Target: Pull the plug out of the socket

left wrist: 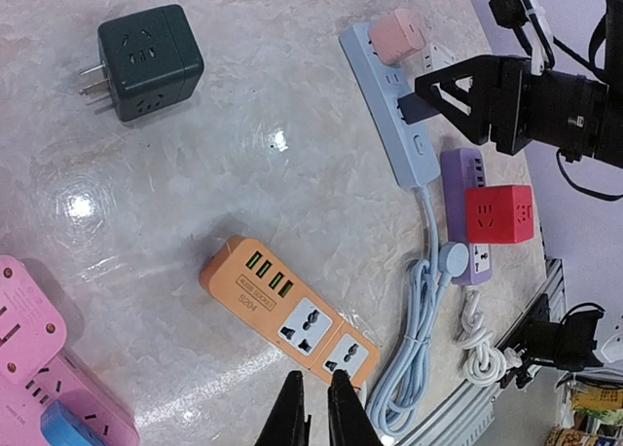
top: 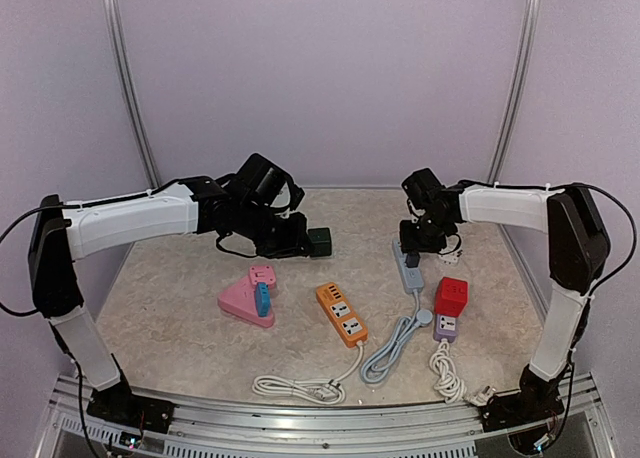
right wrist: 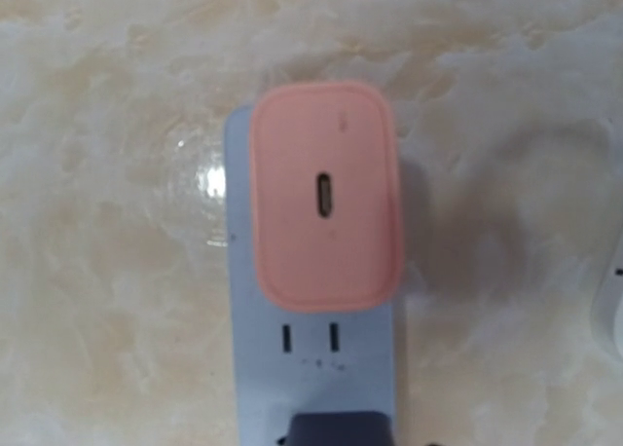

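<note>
A pale blue power strip (top: 408, 268) lies right of centre. A pink charger (right wrist: 326, 195) and a dark navy plug (right wrist: 336, 428) are plugged into the strip (right wrist: 311, 368). My right gripper (top: 413, 250) is low over the strip at the navy plug (left wrist: 414, 108). Its fingers barely show in the right wrist view, so I cannot tell its grip. In the left wrist view the right gripper (left wrist: 433, 93) reaches the plug from the right. My left gripper (left wrist: 319, 407) is shut and empty. It hovers at mid-table (top: 298, 236) beside a dark green adapter cube (top: 319, 241).
An orange strip (top: 340, 313) lies at the centre front. A pink strip (top: 240, 303) with a blue plug (top: 262, 300) lies to the left. A red cube (top: 451, 296) sits on a purple strip (top: 445, 326). Coiled cords (top: 385, 353) lie near the front edge.
</note>
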Available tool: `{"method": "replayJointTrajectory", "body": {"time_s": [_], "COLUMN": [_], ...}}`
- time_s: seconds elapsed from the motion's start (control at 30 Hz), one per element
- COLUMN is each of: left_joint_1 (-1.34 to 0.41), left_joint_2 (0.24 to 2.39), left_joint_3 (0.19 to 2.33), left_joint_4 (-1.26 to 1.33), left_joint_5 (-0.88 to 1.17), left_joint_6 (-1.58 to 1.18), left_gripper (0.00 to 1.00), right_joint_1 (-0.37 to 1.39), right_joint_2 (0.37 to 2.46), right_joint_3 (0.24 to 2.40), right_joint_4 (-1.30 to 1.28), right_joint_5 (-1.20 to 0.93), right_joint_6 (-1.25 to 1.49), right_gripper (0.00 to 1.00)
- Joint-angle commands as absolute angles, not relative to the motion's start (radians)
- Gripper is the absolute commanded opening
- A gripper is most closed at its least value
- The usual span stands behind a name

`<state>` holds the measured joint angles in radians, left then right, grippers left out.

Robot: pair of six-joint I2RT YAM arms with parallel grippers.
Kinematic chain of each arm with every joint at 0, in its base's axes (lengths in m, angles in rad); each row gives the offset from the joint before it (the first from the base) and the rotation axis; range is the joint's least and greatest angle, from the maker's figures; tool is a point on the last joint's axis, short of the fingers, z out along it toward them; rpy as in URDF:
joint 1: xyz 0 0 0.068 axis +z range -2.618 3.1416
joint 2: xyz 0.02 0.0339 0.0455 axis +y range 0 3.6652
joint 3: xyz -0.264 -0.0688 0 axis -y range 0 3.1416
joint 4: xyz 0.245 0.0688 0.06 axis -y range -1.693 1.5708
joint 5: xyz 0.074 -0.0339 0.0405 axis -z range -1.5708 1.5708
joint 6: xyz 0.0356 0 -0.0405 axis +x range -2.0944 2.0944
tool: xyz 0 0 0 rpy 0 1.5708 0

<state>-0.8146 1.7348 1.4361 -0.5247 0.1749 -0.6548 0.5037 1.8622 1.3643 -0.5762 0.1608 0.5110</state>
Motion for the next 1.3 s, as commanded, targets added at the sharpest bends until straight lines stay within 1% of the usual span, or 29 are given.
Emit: {"method": "replayJointTrajectory", "body": {"time_s": [0.0,0.23,0.3,0.43,0.53,0.73,0.83,1.07,1.27], "left_joint_1": [-0.807,-0.805,-0.804,-0.804,-0.804,-0.804,-0.801,-0.796,-0.792], "left_joint_2": [1.721,1.721,1.722,1.724,1.726,1.724,1.724,1.742,1.771], "left_joint_3": [1.425,1.42,1.42,1.421,1.422,1.417,1.416,1.419,1.424], "left_joint_4": [-0.511,-0.511,-0.511,-0.51,-0.508,-0.509,-0.509,-0.501,-0.48], "left_joint_5": [0.171,0.171,0.172,0.174,0.176,0.176,0.179,0.193,0.219], "left_joint_6": [-0.66,-0.661,-0.661,-0.663,-0.664,-0.664,-0.666,-0.674,-0.69], "left_gripper": [0.09,0.09,0.09,0.09,0.09,0.09,0.09,0.09,0.09], "right_joint_1": [0.507,0.507,0.506,0.506,0.506,0.521,0.551,0.662,0.79], "right_joint_2": [1.894,1.886,1.885,1.887,1.889,1.898,1.89,1.859,1.837], "right_joint_3": [1.367,1.319,1.312,1.303,1.292,1.285,1.282,1.255,1.231], "right_joint_4": [-0.563,-0.541,-0.537,-0.533,-0.515,-0.505,-0.506,-0.495,-0.474], "right_joint_5": [0.158,0.164,0.166,0.182,0.173,0.15,0.149,0.14,0.124], "right_joint_6": [0.508,0.522,0.523,0.527,0.526,0.516,0.511,0.521,0.537], "right_gripper": [0.43,0.43,0.4,0.38,0.31,0.07,0.0,0.0,0.0]}}
